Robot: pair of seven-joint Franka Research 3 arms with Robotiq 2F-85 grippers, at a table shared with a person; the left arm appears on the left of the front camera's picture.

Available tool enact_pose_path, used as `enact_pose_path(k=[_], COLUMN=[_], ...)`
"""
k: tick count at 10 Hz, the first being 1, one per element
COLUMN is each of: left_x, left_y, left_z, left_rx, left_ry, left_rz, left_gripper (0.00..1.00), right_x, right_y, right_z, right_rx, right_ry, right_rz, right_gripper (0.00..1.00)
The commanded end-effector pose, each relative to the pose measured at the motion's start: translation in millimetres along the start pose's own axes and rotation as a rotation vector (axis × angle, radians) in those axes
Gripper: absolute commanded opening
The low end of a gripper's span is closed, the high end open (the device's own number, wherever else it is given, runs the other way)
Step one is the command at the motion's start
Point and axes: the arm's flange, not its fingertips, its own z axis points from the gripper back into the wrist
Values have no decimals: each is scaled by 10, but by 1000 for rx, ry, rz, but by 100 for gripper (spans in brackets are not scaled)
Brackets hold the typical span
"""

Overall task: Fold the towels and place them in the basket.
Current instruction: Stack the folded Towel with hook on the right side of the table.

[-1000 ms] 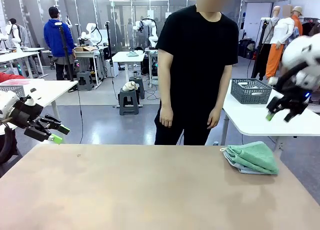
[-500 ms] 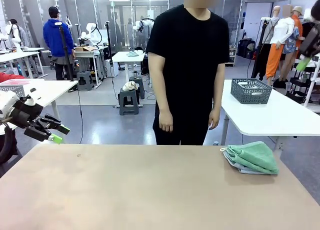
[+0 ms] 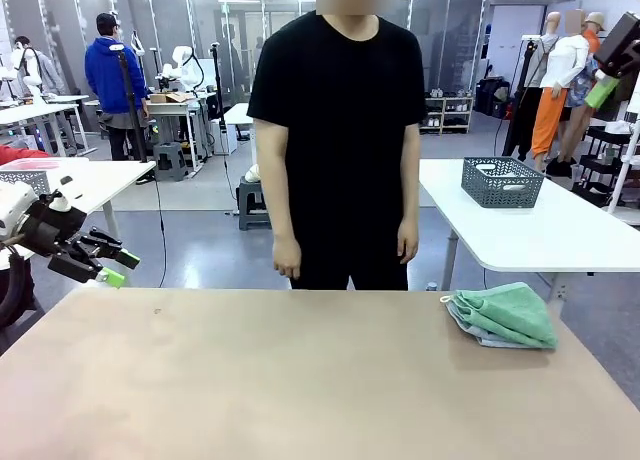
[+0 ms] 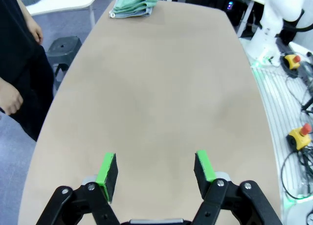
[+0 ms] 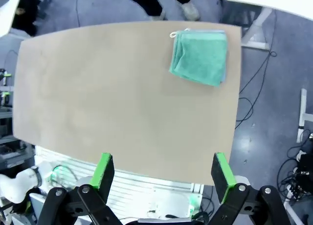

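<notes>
A tan table (image 3: 300, 380) stands between two robot arms and a person in a black shirt (image 3: 340, 130) at its far edge. The towels (image 3: 503, 315) lie in one folded stack near the table's far right corner, mint green on top with a pale blue-grey edge showing beneath.

The left gripper (image 4: 155, 168) hangs over the near left end of the table, its jaws well apart and holding nothing; the stack lies far ahead of those jaws, across the whole tabletop. The right gripper (image 5: 164, 173) is raised high, jaws spread fully and empty, with the stack ahead of them and slightly toward the right-hand pad (image 5: 221, 170).

The basket (image 3: 502, 182) sits on a white side table (image 3: 520, 235) beyond the stack.

The stack looks ready to move. A good pickup would likely bring the right jaws down over a folded edge, pinching both layers together so nothing unfolds on the way.

No readable writing or brand marks are visible; any towel label is too small to make out.
</notes>
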Motion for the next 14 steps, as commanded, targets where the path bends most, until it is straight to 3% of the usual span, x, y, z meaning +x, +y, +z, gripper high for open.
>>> enact_pose_path(k=[1,14], left_x=[5,5], left_y=[-12,-12], left_z=[8,8], left_rx=[1,1], left_ry=[2,2], left_rz=[-1,-1], left_gripper=[80,80], right_x=[-16,-16], right_y=[-16,-16], right_z=[86,86], right_rx=[25,25], right_ry=[12,12], right_rz=[-10,-10], right_gripper=[100,100])
